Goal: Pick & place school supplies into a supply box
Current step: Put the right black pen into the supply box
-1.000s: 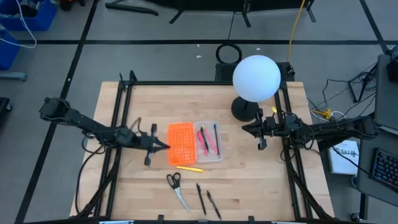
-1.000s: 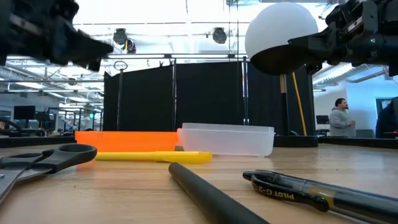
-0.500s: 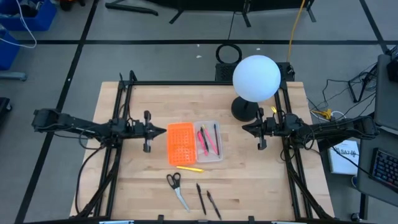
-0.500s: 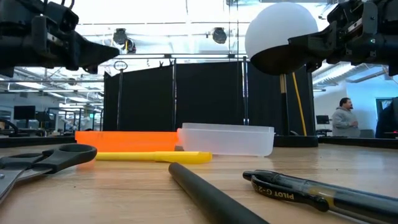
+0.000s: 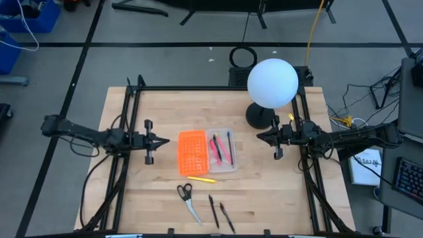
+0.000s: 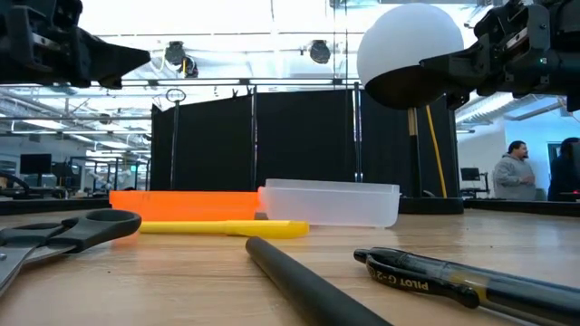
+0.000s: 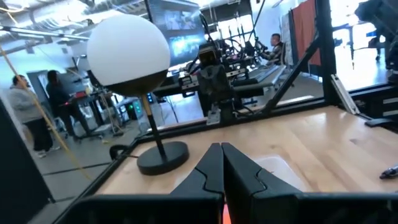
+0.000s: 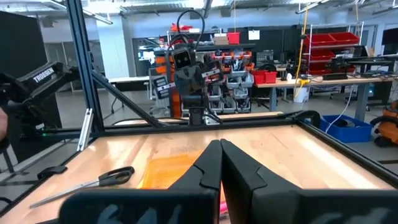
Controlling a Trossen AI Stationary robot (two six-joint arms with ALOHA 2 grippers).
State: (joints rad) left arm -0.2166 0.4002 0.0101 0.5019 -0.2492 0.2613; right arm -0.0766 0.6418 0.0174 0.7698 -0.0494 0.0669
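Counting first: one supply box (image 5: 206, 153), lying open on the tabletop (image 5: 277, 192) with its orange grid half (image 5: 192, 153) toward my left arm and its translucent tray (image 5: 223, 151) toward my right. Inside the tray: two pink pens (image 5: 219, 149) and two black pens (image 5: 230, 143), four items. Outside it: one yellow pencil (image 5: 201, 178) just beside the box's near edge, one pair of scissors (image 5: 187, 201) with black handles, and two dark pens (image 5: 220, 213) near the front edge. One white globe lamp (image 5: 271, 83) stands at the far right.

My left gripper (image 5: 165, 139) hangs above the tabletop just left of the orange half, fingers pressed shut, holding nothing. Half a second ago it reached closer to the box; it has pulled back. My right gripper (image 5: 259, 136) hovers right of the tray, fingers shut and empty, unmoved.
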